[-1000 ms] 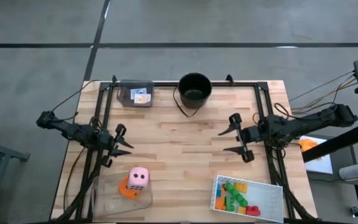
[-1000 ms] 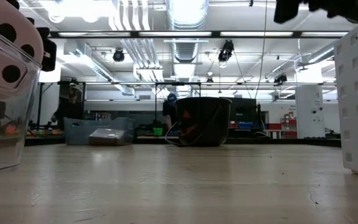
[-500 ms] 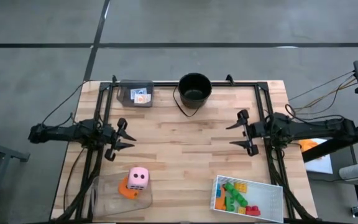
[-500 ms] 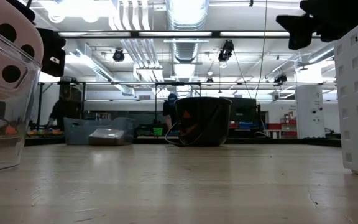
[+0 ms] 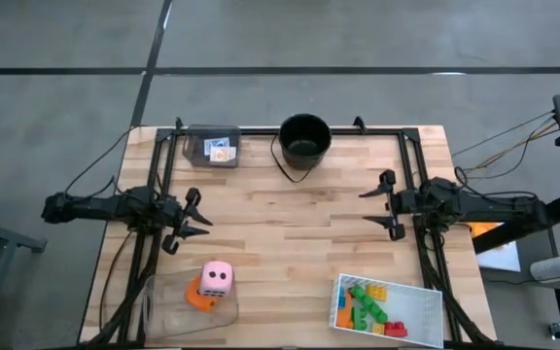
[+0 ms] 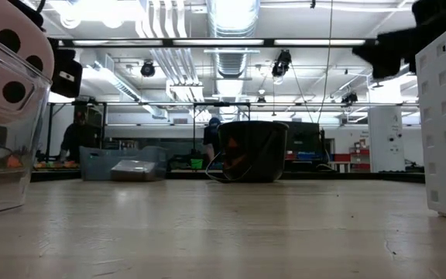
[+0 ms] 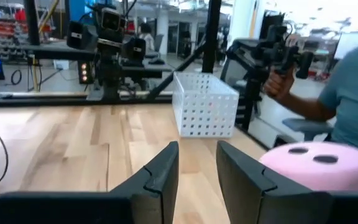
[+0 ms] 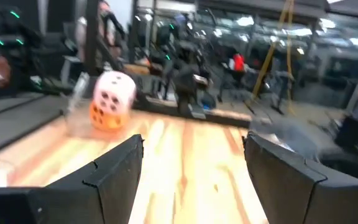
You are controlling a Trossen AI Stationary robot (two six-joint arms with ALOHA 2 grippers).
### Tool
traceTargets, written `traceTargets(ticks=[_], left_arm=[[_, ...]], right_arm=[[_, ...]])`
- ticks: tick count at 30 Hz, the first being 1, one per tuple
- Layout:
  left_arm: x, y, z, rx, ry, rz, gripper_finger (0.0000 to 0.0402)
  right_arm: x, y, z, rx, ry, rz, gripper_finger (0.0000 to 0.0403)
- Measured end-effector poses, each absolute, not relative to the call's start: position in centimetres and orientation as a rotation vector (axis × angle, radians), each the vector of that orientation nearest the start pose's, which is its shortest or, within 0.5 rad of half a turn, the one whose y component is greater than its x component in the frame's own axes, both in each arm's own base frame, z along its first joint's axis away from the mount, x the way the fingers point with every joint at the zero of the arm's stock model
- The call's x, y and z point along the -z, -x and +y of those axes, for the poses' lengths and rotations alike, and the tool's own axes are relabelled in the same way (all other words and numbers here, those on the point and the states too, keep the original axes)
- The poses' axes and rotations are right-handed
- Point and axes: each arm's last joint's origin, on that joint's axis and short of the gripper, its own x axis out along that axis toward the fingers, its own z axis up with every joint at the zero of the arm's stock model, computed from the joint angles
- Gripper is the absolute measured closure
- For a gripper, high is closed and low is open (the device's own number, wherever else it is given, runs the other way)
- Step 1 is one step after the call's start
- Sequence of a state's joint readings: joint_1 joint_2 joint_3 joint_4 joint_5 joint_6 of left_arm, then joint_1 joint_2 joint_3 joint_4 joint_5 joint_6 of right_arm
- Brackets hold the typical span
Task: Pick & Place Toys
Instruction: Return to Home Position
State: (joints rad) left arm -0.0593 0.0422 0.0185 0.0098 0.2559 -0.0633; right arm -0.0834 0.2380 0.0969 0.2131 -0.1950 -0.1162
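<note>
A pink die sits on an orange die inside a clear tray at the table's near left. Several coloured bricks lie in a white tray at the near right. My left gripper stands open at the left side, above the table and farther back than the dice, pointing toward the right edge. My right gripper stands open at the right side, pointing toward the left edge. Nothing is between either pair of fingers. The right wrist view shows both dice across the table.
A black bucket with a wire handle stands at the far edge, middle. A clear box holding small cards sits at the far left. Bare wood lies between the two grippers. A person shows beyond the table in the left wrist view.
My right gripper has drawn back toward the table's right edge and sunk lower, staying open. My left arm has moved only a little, and its gripper still points toward the right edge. The toys have kept still.
</note>
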Motion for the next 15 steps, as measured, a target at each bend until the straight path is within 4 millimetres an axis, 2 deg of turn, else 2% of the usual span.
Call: traceTargets(ticks=[6, 9, 15], left_arm=[[-16.2, -10.2, -1.2, 0.299, -0.015, 0.078, 0.0291], [-16.1, -10.3, -1.0, 0.276, -0.039, 0.078, 0.0291], [-16.1, -10.3, -0.2, 0.197, -0.011, 0.072, 0.0291]], right_arm=[[-16.6, -10.4, -0.9, 0.002, 0.086, 0.015, 0.0128], [-16.3, -10.1, -1.2, 0.046, 0.055, 0.042, 0.0128], [-16.7, -9.6, -1.3, 0.093, 0.086, -0.016, 0.0128]])
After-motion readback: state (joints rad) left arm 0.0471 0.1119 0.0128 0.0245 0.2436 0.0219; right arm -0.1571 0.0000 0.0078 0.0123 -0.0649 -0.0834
